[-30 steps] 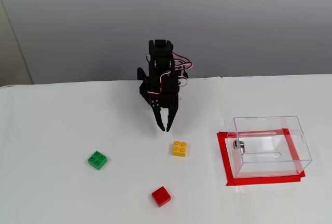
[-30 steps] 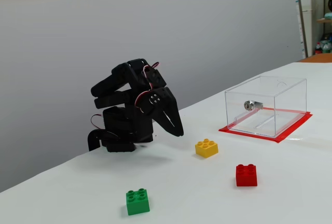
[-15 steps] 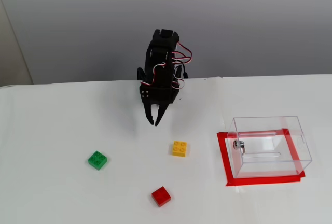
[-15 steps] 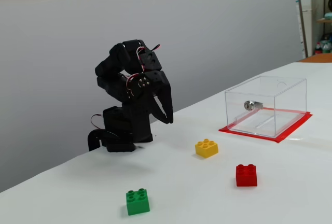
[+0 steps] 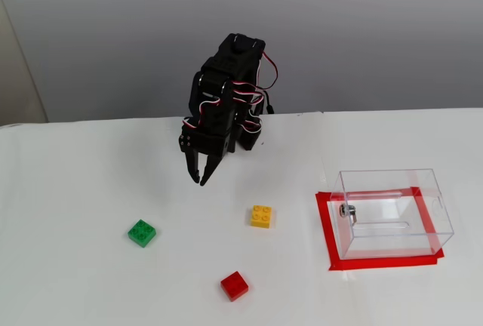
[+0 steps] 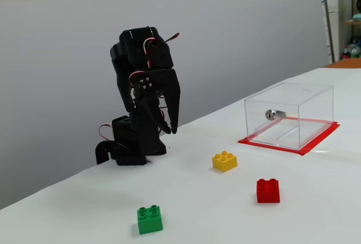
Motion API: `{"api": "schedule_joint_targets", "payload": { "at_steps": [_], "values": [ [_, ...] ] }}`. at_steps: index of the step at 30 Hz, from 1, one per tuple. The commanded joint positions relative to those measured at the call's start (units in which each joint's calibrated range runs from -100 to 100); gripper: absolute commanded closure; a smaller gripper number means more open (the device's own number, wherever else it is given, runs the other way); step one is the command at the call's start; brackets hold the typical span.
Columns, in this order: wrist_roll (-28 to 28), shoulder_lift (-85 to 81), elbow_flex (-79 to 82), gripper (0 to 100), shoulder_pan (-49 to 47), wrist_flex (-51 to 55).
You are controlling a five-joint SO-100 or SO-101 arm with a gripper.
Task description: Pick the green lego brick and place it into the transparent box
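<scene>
- The gripper (image 5: 201,179) (image 6: 170,129) hangs above the table, tips pointing down, holding nothing; its fingers stand slightly apart at the tips, a narrow gap.
- In both fixed views the gripper is clear of the table (image 5: 90,190) (image 6: 316,199) and touches no brick.
- The black arm (image 5: 226,84) (image 6: 138,57) rises behind the gripper, folded upright, with red and white wires looping along it; its base sits near the table's far edge.
- The green brick (image 5: 142,232) (image 6: 149,219) lies on the table, studs up, well apart from the gripper; in the fixed view that looks down from above it is below and left of the tips.
- The yellow brick (image 5: 261,216) (image 6: 224,161) sits studs up, to the right of the gripper in both fixed views, between the arm and the box.
- The red brick (image 5: 234,286) (image 6: 267,190) lies nearer the cameras than the yellow one, apart from both other bricks.
- The box (image 5: 392,213) (image 6: 290,114) stands at the right side of the table, well apart from the green brick, open at the top and with no brick inside.
- A small metal knob (image 5: 346,210) (image 6: 272,114) shows on the box's wall that faces the bricks.
- Red tape (image 5: 326,228) (image 6: 293,148) frames the box's footprint on the white table.
- A plain grey wall (image 5: 362,32) (image 6: 56,57) stands behind the table.
</scene>
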Motion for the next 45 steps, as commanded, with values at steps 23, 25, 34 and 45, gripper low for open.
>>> {"api": "schedule_joint_targets", "payload": {
  "at_steps": [23, 25, 34, 45],
  "values": [
    [0.46, 29.97, -7.37, 97, 12.48, -29.30],
    [0.51, 31.07, -7.19, 97, 12.71, -30.78],
    [0.56, 33.11, -6.82, 93, 12.41, -32.08],
    [0.51, 35.32, -7.00, 62, 12.12, -32.08]
  ]
}}
